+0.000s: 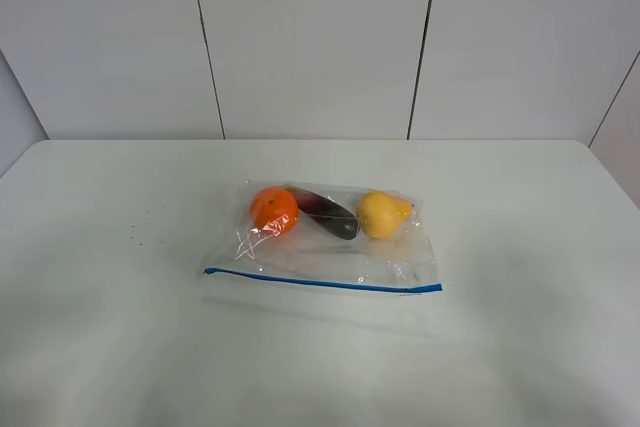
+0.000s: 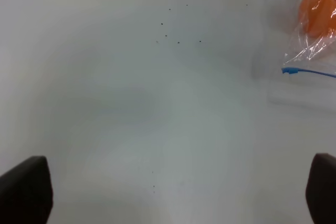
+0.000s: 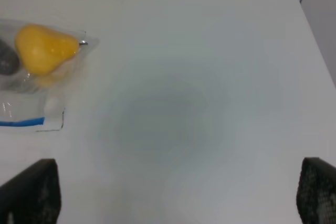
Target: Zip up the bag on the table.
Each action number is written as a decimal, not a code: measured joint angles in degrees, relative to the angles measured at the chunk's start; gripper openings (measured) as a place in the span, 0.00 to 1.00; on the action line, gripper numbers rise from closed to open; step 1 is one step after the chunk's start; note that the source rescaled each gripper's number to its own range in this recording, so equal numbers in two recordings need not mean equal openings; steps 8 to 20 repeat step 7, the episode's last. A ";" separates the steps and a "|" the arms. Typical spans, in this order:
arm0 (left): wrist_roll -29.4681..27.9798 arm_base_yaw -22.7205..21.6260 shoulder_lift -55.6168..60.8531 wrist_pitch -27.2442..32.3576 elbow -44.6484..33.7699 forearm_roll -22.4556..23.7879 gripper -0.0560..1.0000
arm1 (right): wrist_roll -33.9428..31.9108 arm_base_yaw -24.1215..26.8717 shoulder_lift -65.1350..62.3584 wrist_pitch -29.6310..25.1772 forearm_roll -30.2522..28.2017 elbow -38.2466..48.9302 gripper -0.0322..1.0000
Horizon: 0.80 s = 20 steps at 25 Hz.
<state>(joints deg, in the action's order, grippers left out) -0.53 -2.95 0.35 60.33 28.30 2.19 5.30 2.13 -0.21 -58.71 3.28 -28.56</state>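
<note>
Bag point(image 1: 325, 237) lies flat at centre frame on the table point(image 1: 100, 327), blue zipper strip point(image 1: 320, 283) along its lower edge, orange point(image 1: 273, 209), dark purple fruit point(image 1: 325, 213) and yellow fruit point(image 1: 383, 214) inside. Can't tell whether the zip is sealed; judging by the setup, nothing done yet. Left gripper point(image 2: 178, 195) and right gripper point(image 3: 178, 195) both spread wide, holding nothing, each over bare table well off the bag's ends. Neither arm shows in the high view. Whole job left: reach, pinch, run the strip.
</note>
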 joint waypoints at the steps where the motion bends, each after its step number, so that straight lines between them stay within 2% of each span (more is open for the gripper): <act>1: 0.00 0.00 0.00 0.00 0.00 0.00 1.00 | 0.00 0.00 0.00 0.00 0.00 0.00 1.00; 20: 0.00 0.00 0.00 0.00 0.00 0.00 1.00 | -0.25 0.00 0.00 0.00 0.00 0.00 1.00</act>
